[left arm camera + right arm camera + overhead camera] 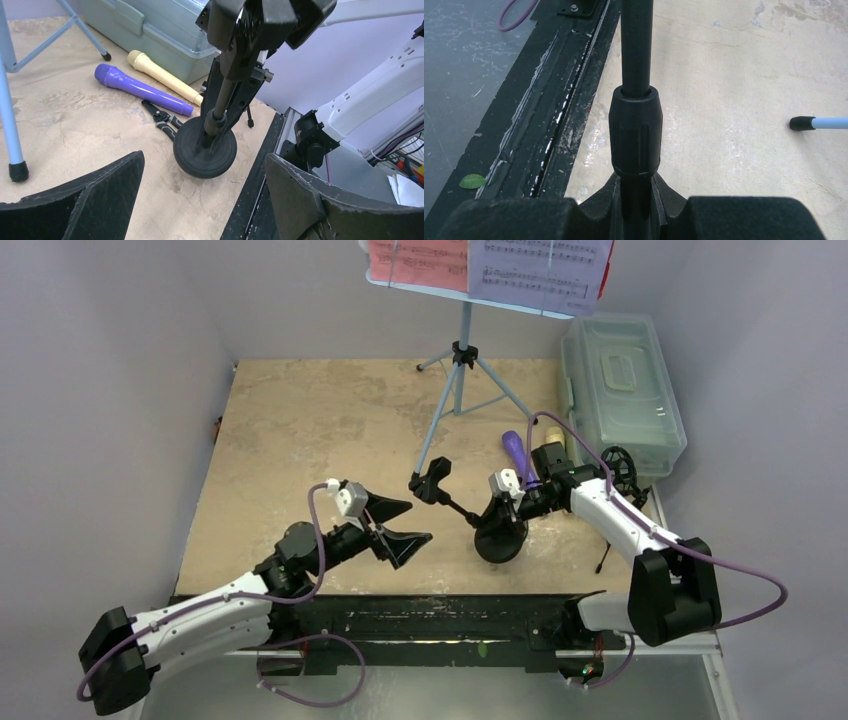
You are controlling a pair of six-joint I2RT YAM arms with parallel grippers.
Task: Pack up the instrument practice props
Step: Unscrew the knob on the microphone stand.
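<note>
**Spotter:** Start from the top view. Where are your arms?

**Second:** Your left gripper (418,523) hangs over the near middle of the table (290,430), spread wide with nothing in it. Just to its right, your right gripper (507,502) is clamped on the round-base pole (462,508). The pole's disc is down by the near edge and its clip end leans left.

**Spotter:** And the rest of your props?

**Second:** The music desk (520,304) stands upright at the far side on its tripod legs (462,375), carrying a red page (415,260) and a light-purple page (540,265). The purple microphone (514,450) lies between those legs and the closed box (625,390) at far right.

**Spotter:** What about your left wrist view?

**Second:** Your fingers (105,195) stand far apart and frame the pole's disc. The disc sits tipped. Beyond it the purple microphone and the cream microphone (160,75) lie side by side, the cream one nearest the box. A pair of black pliers lies just beside the disc.

**Spotter:** And your right wrist view?

**Second:** Your pads (749,217) are closed narrowly on the pole, just below its collar (635,132). One light-blue leg tip shows at right, well apart.
</note>
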